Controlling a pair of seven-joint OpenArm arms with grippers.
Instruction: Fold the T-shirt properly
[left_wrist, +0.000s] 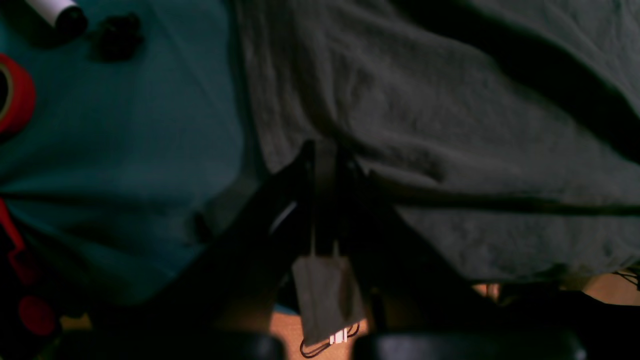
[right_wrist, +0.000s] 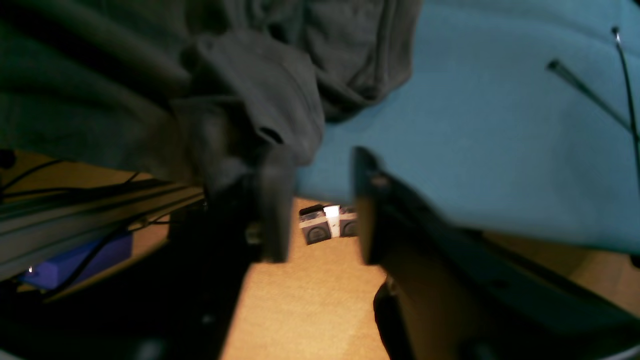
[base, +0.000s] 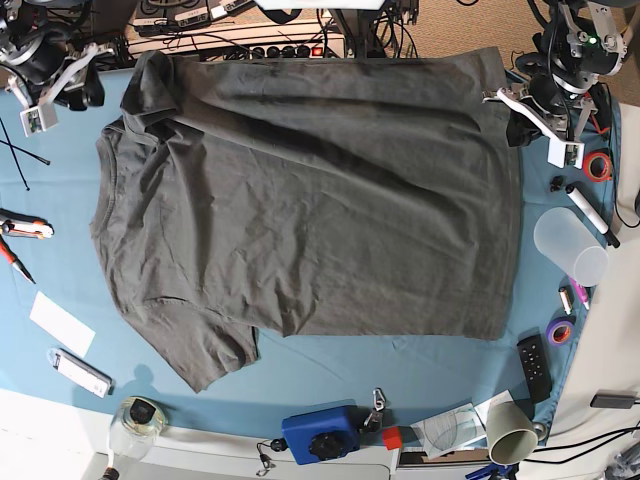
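a large dark grey t-shirt (base: 310, 200) lies spread almost flat across a table (base: 60, 250) covered in blue cloth, seen from above. its hem runs down the side nearest the left pincer (base: 520, 120), and its neck and sleeves lie toward the right pincer (base: 75, 85).

the left pincer hovers over the far hem corner of the shirt. in the left wrist view (left_wrist: 325, 160) its jaws are pressed together with no fabric pinched between them; the cloth stretches away below the tips and to one side, with bare blue cloth (left_wrist: 125, 150) on the other.

the right pincer moves in the air at the far corner by the upper sleeve. in the right wrist view (right_wrist: 320, 190) its two dark fingers (right_wrist: 272, 210) stand apart with a clear gap between them and nothing in that gap. bunched sleeve fabric (right_wrist: 250, 95) lies below and beside one finger.

near the left pincer, off the shirt's hem side, lie a red tape roll (base: 598, 166), a marker (base: 594, 215) and a clear plastic cup (base: 570, 245).
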